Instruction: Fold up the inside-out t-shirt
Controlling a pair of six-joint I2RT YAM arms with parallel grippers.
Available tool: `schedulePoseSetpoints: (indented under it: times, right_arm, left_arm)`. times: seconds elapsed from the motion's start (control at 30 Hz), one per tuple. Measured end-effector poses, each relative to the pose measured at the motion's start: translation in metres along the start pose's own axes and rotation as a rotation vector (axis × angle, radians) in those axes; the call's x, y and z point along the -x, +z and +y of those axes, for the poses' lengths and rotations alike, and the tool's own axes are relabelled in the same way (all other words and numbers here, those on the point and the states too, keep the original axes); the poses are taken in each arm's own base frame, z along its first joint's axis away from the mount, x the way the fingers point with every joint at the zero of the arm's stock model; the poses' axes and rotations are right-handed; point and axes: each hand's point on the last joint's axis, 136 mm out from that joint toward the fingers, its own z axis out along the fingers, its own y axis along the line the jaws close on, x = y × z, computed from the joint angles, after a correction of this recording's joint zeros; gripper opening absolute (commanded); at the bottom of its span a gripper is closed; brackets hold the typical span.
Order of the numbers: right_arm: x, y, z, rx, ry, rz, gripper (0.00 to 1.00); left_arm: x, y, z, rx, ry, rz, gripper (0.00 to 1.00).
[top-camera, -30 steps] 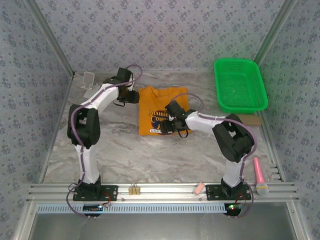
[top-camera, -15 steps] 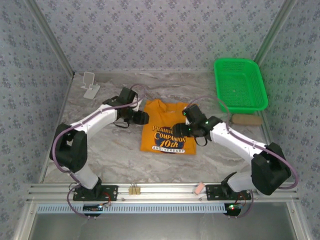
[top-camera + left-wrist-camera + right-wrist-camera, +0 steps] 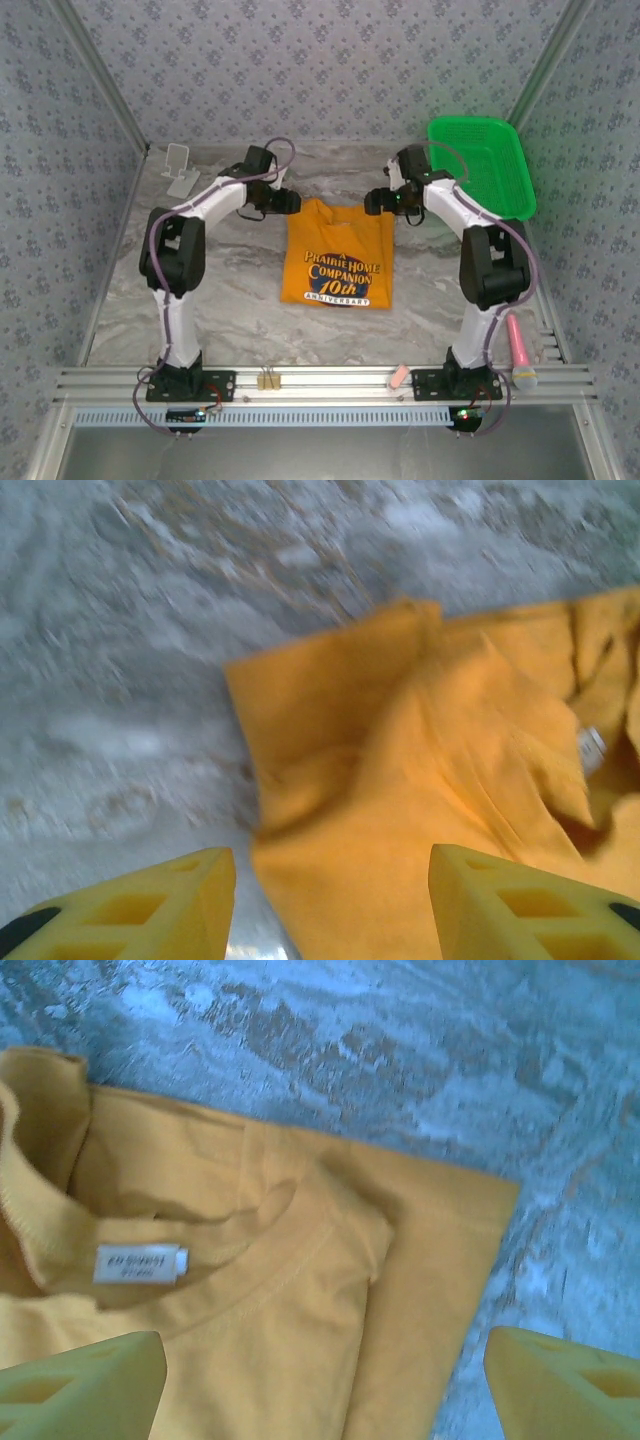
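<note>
The orange t-shirt (image 3: 338,255) lies flat mid-table as a narrow rectangle, lettered print up, collar at the far end. My left gripper (image 3: 287,203) hovers at its far left corner, and the left wrist view shows the open gripper (image 3: 330,905) above the orange cloth (image 3: 420,780), with nothing pinched. My right gripper (image 3: 377,201) sits at the far right corner. It stands wide open (image 3: 325,1385) over the collar, the white neck tag (image 3: 140,1263) just to its left and a folded sleeve edge (image 3: 440,1260) under it.
A green basket (image 3: 480,170) stands at the back right, close behind the right arm. A white stand (image 3: 180,168) sits at the back left. A pink handled tool (image 3: 520,352), a pink eraser (image 3: 398,376) and clips (image 3: 267,380) lie along the near rail.
The shirt shifted toward the near rail, still a flat rectangle, now with the whole print showing. Both grippers moved to its far corners, and the right one opened wider.
</note>
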Motion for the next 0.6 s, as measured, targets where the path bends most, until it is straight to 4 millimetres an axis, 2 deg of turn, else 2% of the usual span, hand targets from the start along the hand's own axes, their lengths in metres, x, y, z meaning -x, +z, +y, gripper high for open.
schedulePoseSetpoints:
  times: [0.1,0.33,0.4,0.53,0.6]
  right_arm:
    - [0.002,0.019,-0.006,-0.007,-0.038,0.028,0.86]
    - [-0.018,0.060,-0.022,0.019,-0.063,0.152,0.90]
    - [-0.015,0.062,-0.022,0.026,-0.070,0.159,0.87]
    - [-0.009,0.063,-0.019,0.042,-0.088,0.161,0.74]
    - [-0.011,0.067,-0.020,0.038,-0.090,0.179,0.74]
  left_arm:
    - [0.008,0.019,0.007,-0.023,0.016,0.017,0.54]
    - [-0.008,0.055,-0.003,-0.111,0.025,0.118,0.55]
    - [-0.006,0.058,-0.010,-0.136,0.038,0.122,0.55]
    - [-0.005,0.063,-0.016,-0.142,0.049,0.131,0.55]
    - [0.001,0.066,-0.015,-0.132,0.043,0.131,0.53]
